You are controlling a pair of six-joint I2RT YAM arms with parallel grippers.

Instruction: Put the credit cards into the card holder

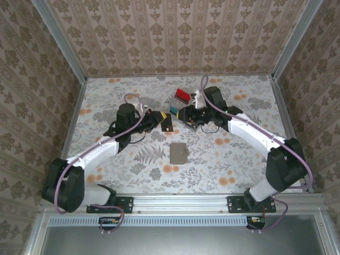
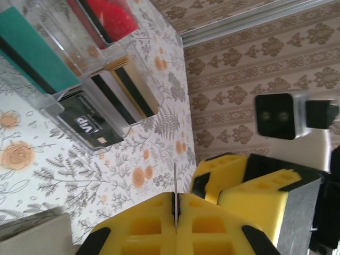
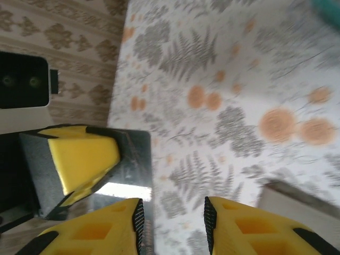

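Left gripper (image 2: 175,197) is pinched tight on 1 dark credit card (image 1: 167,126), edge-on between its fingers. Right gripper (image 3: 172,220), just beside it, stands partly open with nothing between. Grey card holder (image 1: 179,153) lies flat on the table (image 1: 133,170), apart from both; other cards (image 2: 32,53) sit in a clear rack (image 1: 182,102)

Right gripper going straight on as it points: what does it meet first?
Probably the bare floral table: the right gripper has open, empty jaws. The dark card sits off to the side; depth is unclear.
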